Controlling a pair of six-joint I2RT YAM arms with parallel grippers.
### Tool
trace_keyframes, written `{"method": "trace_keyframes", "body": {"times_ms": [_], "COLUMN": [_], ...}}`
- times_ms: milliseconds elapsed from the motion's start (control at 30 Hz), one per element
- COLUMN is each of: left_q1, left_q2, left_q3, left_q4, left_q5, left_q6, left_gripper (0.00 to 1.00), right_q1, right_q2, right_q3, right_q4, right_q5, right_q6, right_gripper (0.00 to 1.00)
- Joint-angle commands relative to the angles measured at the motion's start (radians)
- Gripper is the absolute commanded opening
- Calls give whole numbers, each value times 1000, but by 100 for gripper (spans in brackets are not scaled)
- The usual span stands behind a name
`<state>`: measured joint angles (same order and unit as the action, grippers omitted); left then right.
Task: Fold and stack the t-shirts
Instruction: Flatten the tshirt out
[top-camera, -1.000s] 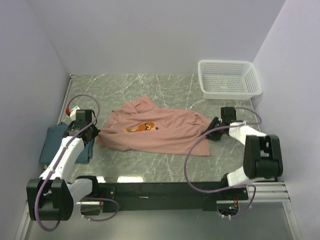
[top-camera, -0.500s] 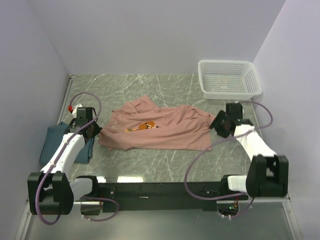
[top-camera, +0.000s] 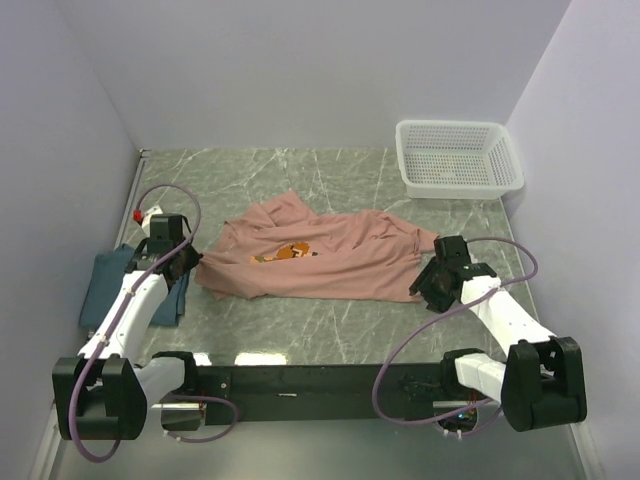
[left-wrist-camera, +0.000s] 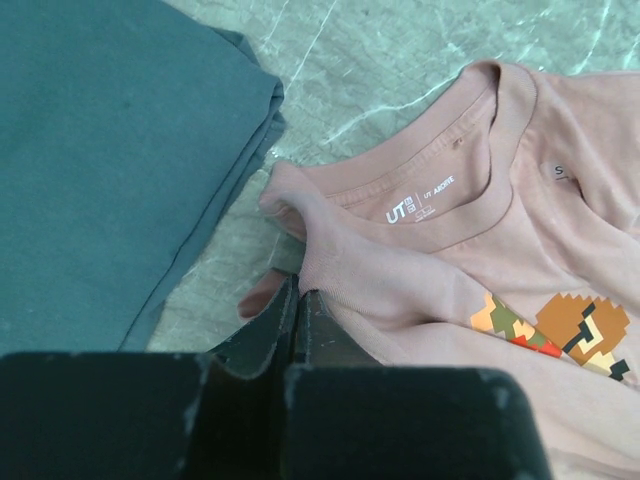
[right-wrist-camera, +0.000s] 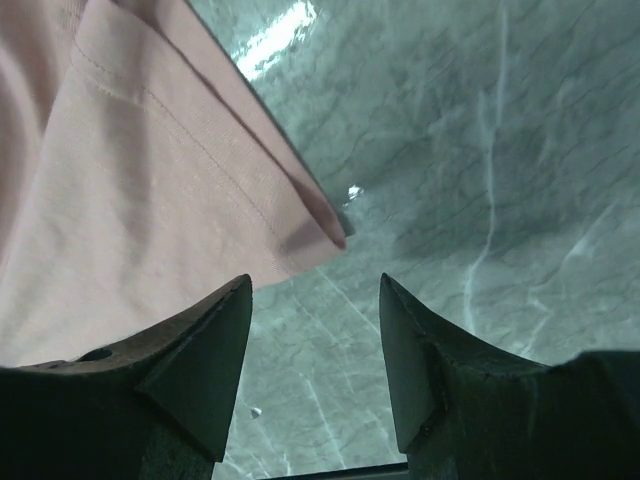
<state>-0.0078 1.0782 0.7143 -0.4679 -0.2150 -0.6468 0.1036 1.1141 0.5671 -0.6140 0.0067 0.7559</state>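
Two shirts lay on the counter: the pink shirt spread rumpled across the middle, and the teal shirt folded at the left edge, near it. We saw the left fingers pinched shut on the pink shirt's cloth beside its collar. The right fingers stood apart, holding nothing, with the pink shirt's right hem corner just ahead of them.
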Motion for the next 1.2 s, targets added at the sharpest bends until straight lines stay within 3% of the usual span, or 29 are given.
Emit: {"method": "trace_keyframes", "body": {"times_ms": [0, 467, 767, 933, 1067, 1167], "left_q1": [5, 5, 5, 5, 5, 5], "left_q2": [-27, -43, -41, -38, -38, -31], "left_q3": [13, 13, 11, 11, 10, 10], "left_q4": [29, 31, 31, 28, 29, 26], "left_q5": [-11, -1, -3, -11, -12, -11], "left_q6": [15, 15, 16, 16, 16, 18], "left_gripper": [1, 1, 1, 1, 1, 1], "right_q1": [33, 80, 79, 79, 81, 77], "right_q2": [-8, 98, 154, 182, 182, 127], "right_q3": [-7, -10, -3, 10, 14, 37], "right_q4": [-1, 51, 88, 102, 76, 21], "right_q5": [44, 93, 124, 124, 148, 182], "right_q6": [75, 177, 184, 181, 161, 119], "right_gripper": [60, 56, 48, 35, 8, 0]}}
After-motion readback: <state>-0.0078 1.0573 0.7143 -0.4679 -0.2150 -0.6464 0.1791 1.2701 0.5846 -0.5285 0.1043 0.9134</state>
